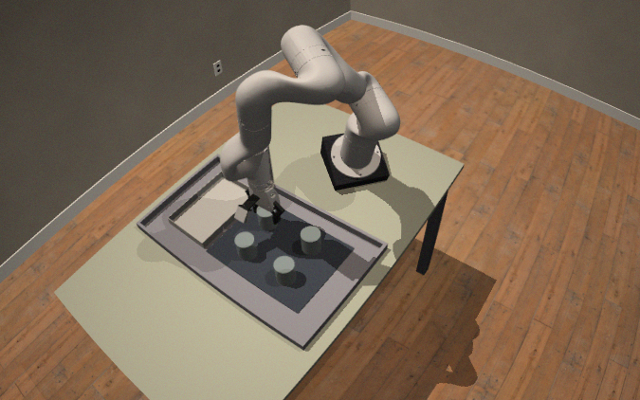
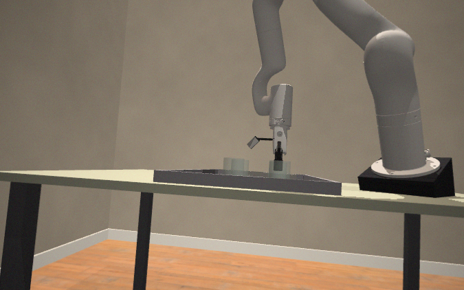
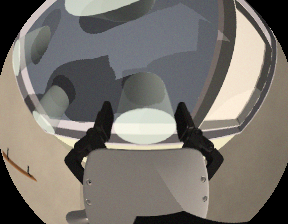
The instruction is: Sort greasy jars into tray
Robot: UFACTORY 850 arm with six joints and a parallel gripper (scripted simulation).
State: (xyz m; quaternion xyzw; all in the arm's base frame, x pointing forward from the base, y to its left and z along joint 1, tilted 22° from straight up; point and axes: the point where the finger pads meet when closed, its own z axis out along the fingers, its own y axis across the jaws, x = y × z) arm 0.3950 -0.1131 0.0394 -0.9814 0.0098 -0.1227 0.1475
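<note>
Pale green glass marks all four jars, standing mouth down on the dark drying mat (image 1: 312, 278). The gripper (image 1: 264, 209) hangs over the jar at the mat's corner nearest the arm's base (image 1: 265, 217), its fingers spread wide to either side of the jar's upturned bottom and gripping nothing. The other three jars stand apart on the mat: one towards the tray (image 1: 245, 245), one on the far side from the tray (image 1: 310, 238), one at the mat's middle, farthest from the base (image 1: 283, 268). The cream tray (image 1: 182, 211) lies just beside the mat, inside a raised grey frame (image 1: 262, 318) on the pale surface (image 1: 128, 318).
</note>
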